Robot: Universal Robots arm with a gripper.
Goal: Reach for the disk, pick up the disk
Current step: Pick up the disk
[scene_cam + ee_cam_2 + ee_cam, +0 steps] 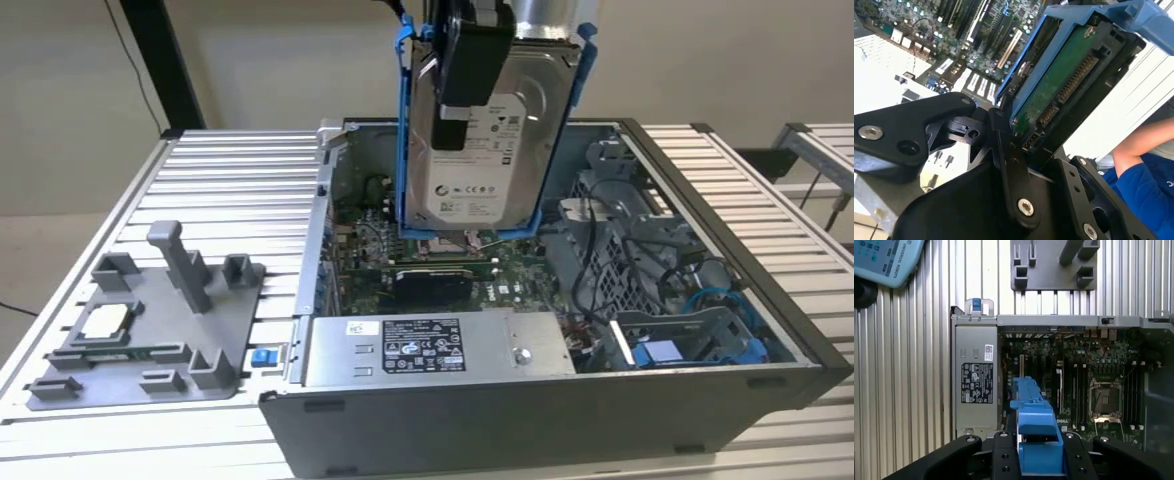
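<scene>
The disk [491, 165] hangs upright above the open computer case [561, 410], its white label facing the exterior view and blue rails running along both sides. My gripper [461, 115] comes down from above and is shut on it, one black finger [470, 60] lying across the labelled face. In the second wrist view the disk's green circuit-board side [1064, 82] shows between the black fingers [1004, 145]. In the first wrist view a blue rail of the disk [1033, 412] stands between the fingers [1004, 457], over the motherboard.
Below the disk lie the motherboard [441, 272] and power supply [427, 345]. Cables and a grey drive cage [681, 350] fill the case's right. A grey fixture plate [200, 345] with a silver chip [107, 320] sits left. A person's arm [1139, 170] is nearby.
</scene>
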